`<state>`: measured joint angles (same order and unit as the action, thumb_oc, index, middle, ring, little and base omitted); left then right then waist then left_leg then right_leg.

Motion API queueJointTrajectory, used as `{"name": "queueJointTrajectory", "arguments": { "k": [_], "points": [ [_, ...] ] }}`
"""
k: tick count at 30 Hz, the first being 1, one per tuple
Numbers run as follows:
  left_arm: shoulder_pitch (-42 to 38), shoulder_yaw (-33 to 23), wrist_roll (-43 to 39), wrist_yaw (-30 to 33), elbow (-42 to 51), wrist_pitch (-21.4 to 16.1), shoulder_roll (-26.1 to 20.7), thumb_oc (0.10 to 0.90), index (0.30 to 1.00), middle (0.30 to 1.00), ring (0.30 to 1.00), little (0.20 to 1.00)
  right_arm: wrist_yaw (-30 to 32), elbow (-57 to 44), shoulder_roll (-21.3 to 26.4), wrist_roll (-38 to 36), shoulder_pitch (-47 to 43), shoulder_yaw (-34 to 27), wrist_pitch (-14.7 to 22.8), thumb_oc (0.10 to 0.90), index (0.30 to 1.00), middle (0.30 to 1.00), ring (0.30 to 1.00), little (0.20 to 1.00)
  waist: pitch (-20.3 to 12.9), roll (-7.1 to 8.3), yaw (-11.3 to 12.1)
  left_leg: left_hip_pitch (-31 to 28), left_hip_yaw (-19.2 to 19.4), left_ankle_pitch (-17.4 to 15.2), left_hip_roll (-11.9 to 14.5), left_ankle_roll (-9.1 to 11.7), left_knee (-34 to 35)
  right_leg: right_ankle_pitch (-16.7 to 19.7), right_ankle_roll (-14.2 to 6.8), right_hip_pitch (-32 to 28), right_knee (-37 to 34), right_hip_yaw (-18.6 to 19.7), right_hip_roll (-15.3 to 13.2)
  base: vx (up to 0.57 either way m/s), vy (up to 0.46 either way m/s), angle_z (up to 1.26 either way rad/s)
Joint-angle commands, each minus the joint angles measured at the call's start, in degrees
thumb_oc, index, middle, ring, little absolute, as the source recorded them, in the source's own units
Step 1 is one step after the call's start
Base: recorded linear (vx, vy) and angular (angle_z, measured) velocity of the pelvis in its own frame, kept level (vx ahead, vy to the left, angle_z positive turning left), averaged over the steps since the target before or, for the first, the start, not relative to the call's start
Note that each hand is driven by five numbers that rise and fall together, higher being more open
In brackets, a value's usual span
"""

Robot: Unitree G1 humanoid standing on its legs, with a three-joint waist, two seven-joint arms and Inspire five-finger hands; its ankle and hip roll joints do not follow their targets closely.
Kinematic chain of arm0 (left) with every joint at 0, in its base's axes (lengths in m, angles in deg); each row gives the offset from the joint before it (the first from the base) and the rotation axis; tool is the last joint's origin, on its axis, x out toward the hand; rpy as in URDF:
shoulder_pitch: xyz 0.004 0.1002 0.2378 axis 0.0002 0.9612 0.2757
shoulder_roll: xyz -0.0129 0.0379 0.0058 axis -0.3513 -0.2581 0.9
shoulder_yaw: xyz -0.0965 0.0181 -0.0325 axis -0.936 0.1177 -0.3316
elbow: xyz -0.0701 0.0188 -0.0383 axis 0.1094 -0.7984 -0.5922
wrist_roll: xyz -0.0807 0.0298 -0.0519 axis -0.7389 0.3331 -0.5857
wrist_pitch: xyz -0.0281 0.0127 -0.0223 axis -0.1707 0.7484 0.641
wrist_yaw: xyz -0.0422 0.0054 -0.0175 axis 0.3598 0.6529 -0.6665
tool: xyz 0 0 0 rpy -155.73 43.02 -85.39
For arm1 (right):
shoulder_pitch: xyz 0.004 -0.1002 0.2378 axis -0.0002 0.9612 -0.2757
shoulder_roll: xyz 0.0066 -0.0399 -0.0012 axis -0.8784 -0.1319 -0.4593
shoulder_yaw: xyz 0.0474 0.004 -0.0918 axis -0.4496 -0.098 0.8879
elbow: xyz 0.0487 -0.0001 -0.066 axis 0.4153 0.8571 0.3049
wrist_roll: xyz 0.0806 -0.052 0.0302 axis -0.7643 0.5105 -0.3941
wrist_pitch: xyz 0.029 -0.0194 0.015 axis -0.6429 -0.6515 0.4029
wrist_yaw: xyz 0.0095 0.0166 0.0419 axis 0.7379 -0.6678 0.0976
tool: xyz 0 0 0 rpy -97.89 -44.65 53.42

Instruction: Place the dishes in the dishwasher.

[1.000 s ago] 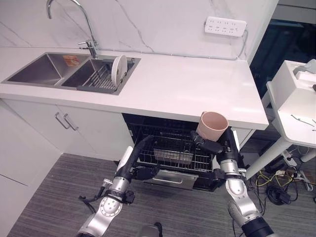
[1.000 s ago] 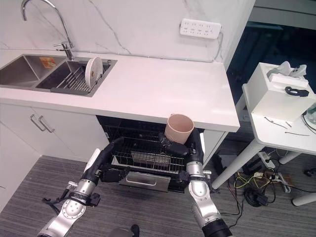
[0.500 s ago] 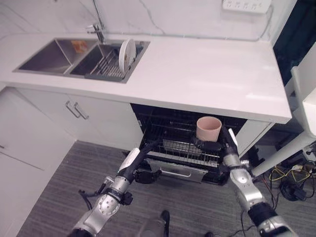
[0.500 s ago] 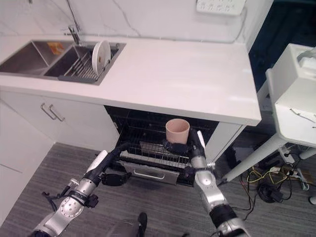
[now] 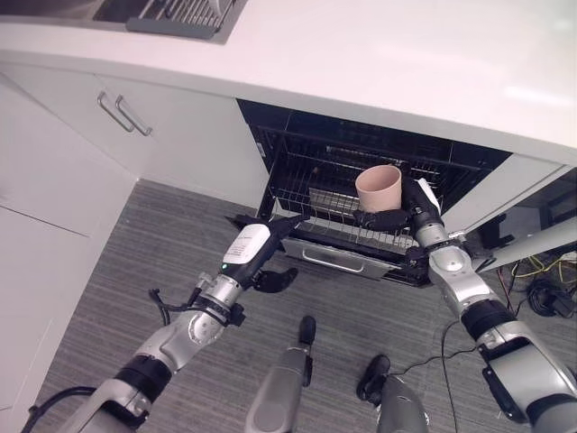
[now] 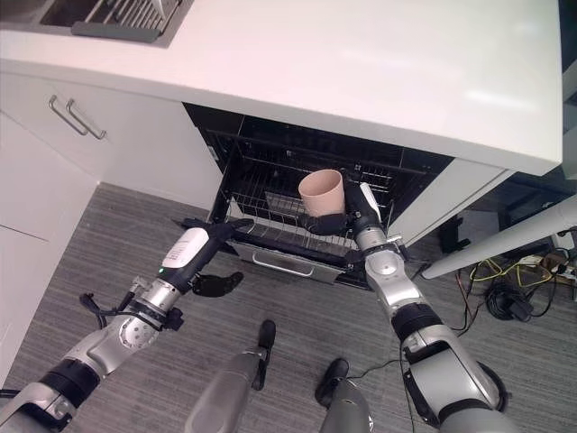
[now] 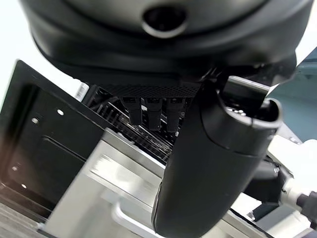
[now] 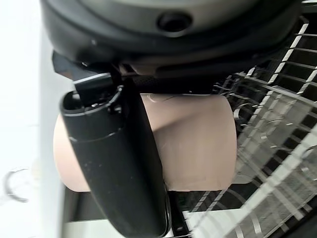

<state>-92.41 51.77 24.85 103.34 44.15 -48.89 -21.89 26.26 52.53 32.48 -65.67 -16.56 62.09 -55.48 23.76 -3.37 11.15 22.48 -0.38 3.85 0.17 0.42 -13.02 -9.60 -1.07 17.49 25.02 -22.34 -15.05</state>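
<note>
Cup: our right hand holds the pink cup upright, mouth up, above the pulled-out wire rack of the dishwasher, under the white counter.
Right hand: in the right wrist view the thumb and the fingers are wrapped round the wall of the cup, so it is clasped from the side.
Left hand: our left hand is low at the front edge of the rack, near its steel handle; its fingers are spread open and hold nothing.
How it will handle: we judge the cup is light and stiff, with a smooth wall that can slip in the fingers. It may be ceramic and breakable, so it should be set down softly between the wires.
Where to hold: the side wall, near the middle, as we hold it now; we see no handle on it.
Writing: we can read no brand, label or text on the cup or the dishwasher.
Other dishes: a drying rack shows in the sink at the top edge.
</note>
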Motion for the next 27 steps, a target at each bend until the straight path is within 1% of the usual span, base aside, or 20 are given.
{"name": "queueJointTrajectory", "arguments": {
  "k": [1,5,10,12,13,15,16,17,18,20,21,23,25,27],
  "points": [
    [-3.55,0.03,0.93,4.58,4.06,-3.78,-0.28,0.800,0.900,0.900,0.900,0.900,2.00,-3.00,1.86,-1.89,-6.67,-0.18,4.73,0.400,0.300,0.300,0.300,0.300,-2.54,0.62,0.69,0.70,1.20,-4.08,4.51,4.39,-4.16,11.36,-10.46,-1.12,-7.83,4.64,-3.53,-0.07,0.025,0.07],
    [-4.87,0.89,1.12,4.74,4.37,-3.22,-0.39,0.800,0.900,0.900,0.900,0.900,3.23,-1.07,1.26,-2.03,-7.77,-0.05,3.95,0.400,0.300,0.300,0.300,0.300,-1.72,0.26,0.71,1.35,1.29,-3.93,4.40,4.44,-4.16,11.66,-10.62,-0.42,-7.83,4.66,-3.80,-0.05,0.035,0.02],
    [-5.98,1.93,1.31,5.24,5.62,-1.72,-0.32,0.800,0.900,0.900,0.900,0.900,4.60,2.11,0.54,-3.05,-8.87,-0.54,3.36,0.400,0.300,0.300,0.300,0.300,-0.65,-0.54,0.77,2.01,1.60,-3.73,3.99,4.38,-4.16,12.31,-10.94,0.59,-7.83,4.76,-4.40,-0.02,0.043,0.02],
    [-6.52,2.33,1.06,5.23,6.31,-1.06,-0.63,0.800,0.900,0.900,0.900,0.900,4.78,3.11,0.37,-3.31,-9.50,-0.95,2.83,0.400,0.300,0.300,0.300,0.300,-0.21,-0.87,0.85,1.87,1.74,-4.16,3.87,4.49,-4.16,12.12,-11.20,0.63,-7.83,4.84,-4.62,0.00,0.041,-0.01],
    [-6.78,2.38,0.99,5.12,6.46,-0.90,-0.76,0.800,0.900,0.900,0.900,0.900,4.90,3.52,0.36,-3.14,-9.87,-1.16,2.60,0.400,0.300,0.300,0.300,0.300,-0.05,-1.06,0.82,2.33,1.69,-3.58,3.74,4.39,-4.16,12.67,-11.11,1.11,-7.83,4.82,-4.73,0.00,0.046,-0.04],
    [-6.98,2.70,1.32,5.05,6.68,-0.49,-0.99,0.800,0.900,0.900,0.900,0.900,5.15,4.19,0.13,-3.55,-10.53,-1.43,1.27,0.400,0.300,0.300,0.300,0.300,0.28,-1.26,0.87,2.15,1.63,-4.04,3.52,4.47,-4.16,12.44,-11.35,1.14,-7.83,5.05,-4.76,0.00,0.037,-0.03],
    [-7.18,2.82,1.41,5.29,6.89,-0.30,-1.19,0.800,0.900,0.900,0.900,0.900,5.72,4.36,0.16,-4.48,-10.99,-1.50,0.77,0.400,0.300,0.300,0.300,0.300,0.43,-1.39,0.85,2.78,1.48,-3.45,3.40,4.40,-4.16,12.99,-11.29,1.80,-7.83,5.16,-4.86,0.00,0.000,0.00],
    [-7.38,3.10,1.51,5.54,7.42,0.38,-1.27,0.800,0.900,0.900,0.900,0.900,6.62,5.21,-0.11,-6.34,-11.55,-1.79,0.13,0.400,0.300,0.300,0.300,0.300,0.75,-1.49,0.94,2.84,1.43,-3.82,3.33,4.50,-4.16,12.66,-11.44,1.99,-7.83,5.42,-4.87,-0.05,0.038,0.02],
    [-7.49,3.28,1.53,5.75,7.77,0.82,-1.23,0.800,0.900,0.900,0.900,0.900,7.19,5.61,-0.36,-7.22,-11.77,-2.09,0.08,0.400,0.300,0.300,0.300,0.300,0.85,-1.63,0.90,3.28,1.32,-3.27,3.25,4.44,-4.16,13.15,-11.31,2.42,-7.83,5.51,-4.88,0.00,0.000,0.00],
    [-7.45,3.53,1.67,6.26,8.09,1.42,-1.12,0.800,0.900,0.900,0.900,0.900,8.68,6.61,-1.29,-9.11,-11.86,-3.04,-0.10,0.400,0.300,0.300,0.300,0.300,1.03,-1.86,0.98,3.09,1.20,-3.81,3.10,4.51,-4.16,12.71,-11.46,2.36,-7.83,5.76,-4.86,0.00,0.039,-0.01],
    [-7.49,3.51,1.71,6.30,8.14,1.45,-1.14,0.800,0.900,0.900,0.900,0.900,8.94,6.64,-1.34,-9.61,-11.90,-3.17,-0.06,0.400,0.300,0.300,0.300,0.300,1.11,-1.93,0.95,3.36,1.16,-3.35,3.05,4.43,-4.16,13.12,-11.36,2.61,-7.83,5.76,-4.89,0.00,0.060,-0.01],
    [-7.29,3.39,1.76,6.73,8.25,1.71,-0.98,0.800,0.900,0.900,0.900,0.900,10.95,7.52,-2.64,-13.21,-11.66,-5.16,-0.95,0.400,0.300,0.300,0.300,0.300,1.23,-2.36,0.84,3.58,1.00,-3.31,2.74,4.36,-4.16,13.23,-11.31,2.98,-7.83,5.99,-4.99,0.01,0.065,-0.01],
    [-7.11,3.52,1.82,7.25,8.16,1.88,-0.68,0.800,0.900,0.900,0.900,0.900,13.16,8.27,-4.07,-17.73,-11.27,-6.99,-1.68,0.400,0.300,0.300,0.300,0.300,1.34,-2.59,0.85,3.01,1.06,-3.99,2.54,4.41,-4.16,12.69,-11.45,2.55,-7.83,6.16,-5.14,0.03,0.061,0.00],
    [-6.76,3.36,1.80,7.78,8.52,2.50,-0.34,0.800,0.900,0.900,0.900,0.900,14.62,8.43,-5.45,-22.26,-10.41,-9.22,-2.28,0.400,0.300,0.300,0.300,0.300,1.34,-2.89,0.56,3.50,1.10,-3.46,2.31,4.26,-4.16,13.23,-11.29,3.12,-7.83,6.44,-5.21,-0.01,0.071,-0.09]
  ]
}}
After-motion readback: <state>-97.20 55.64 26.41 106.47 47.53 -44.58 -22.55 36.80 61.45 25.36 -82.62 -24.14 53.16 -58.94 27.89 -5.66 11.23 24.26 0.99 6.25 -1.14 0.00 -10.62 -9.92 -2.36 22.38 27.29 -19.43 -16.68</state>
